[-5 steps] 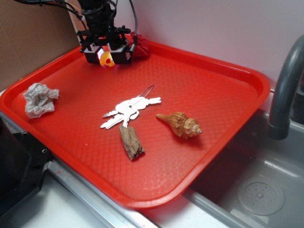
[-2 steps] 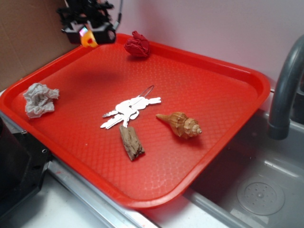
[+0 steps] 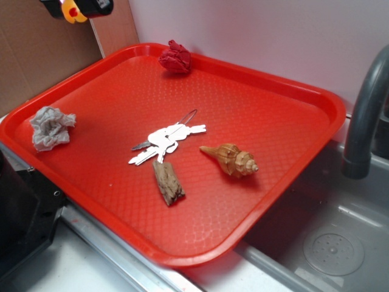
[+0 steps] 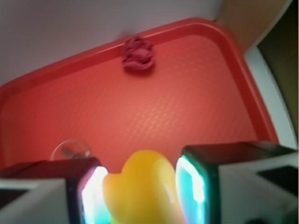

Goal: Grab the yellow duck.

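My gripper (image 4: pixel 142 186) pinches the duck (image 4: pixel 140 186) high above the tray (image 3: pixel 316 103); the rounded rubber could squirt out if I loosen.

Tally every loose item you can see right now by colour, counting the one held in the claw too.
Yellow: 1, the small yellow rubber duck held in the claw
Dark red: 1, the dark red crumpled cloth wad
Grey: 1, the grey crumpled paper wad
Silver: 1, the silver bunch of metal keys
Brown: 2, the brown spiral seashell and the brown wood chip
Total: 6
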You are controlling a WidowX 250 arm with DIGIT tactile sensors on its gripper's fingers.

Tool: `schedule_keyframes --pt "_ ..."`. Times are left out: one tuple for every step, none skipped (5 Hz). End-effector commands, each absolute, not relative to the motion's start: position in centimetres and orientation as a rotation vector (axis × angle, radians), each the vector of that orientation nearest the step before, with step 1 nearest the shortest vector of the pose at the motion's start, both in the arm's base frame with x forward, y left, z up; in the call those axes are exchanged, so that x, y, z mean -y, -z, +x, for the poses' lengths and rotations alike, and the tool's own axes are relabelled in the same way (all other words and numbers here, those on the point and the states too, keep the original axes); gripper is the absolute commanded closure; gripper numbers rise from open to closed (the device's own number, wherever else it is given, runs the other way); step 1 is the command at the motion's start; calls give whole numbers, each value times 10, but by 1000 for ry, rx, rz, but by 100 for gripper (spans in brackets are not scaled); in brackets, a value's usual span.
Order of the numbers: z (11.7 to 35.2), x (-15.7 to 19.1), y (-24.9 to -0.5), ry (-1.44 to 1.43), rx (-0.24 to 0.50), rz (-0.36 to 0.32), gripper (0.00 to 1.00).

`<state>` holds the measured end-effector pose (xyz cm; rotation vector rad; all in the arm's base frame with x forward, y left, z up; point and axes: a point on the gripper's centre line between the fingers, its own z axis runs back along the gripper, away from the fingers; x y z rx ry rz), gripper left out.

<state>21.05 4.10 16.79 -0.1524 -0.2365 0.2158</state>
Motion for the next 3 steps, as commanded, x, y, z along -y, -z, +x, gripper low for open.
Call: schedule_keyframes --pt "225 -22 -187 -99 192 -98 100" --pt "220 -1 -196 -38 159 -94 100" --pt "218 3 -196 -18 111 -100 100"
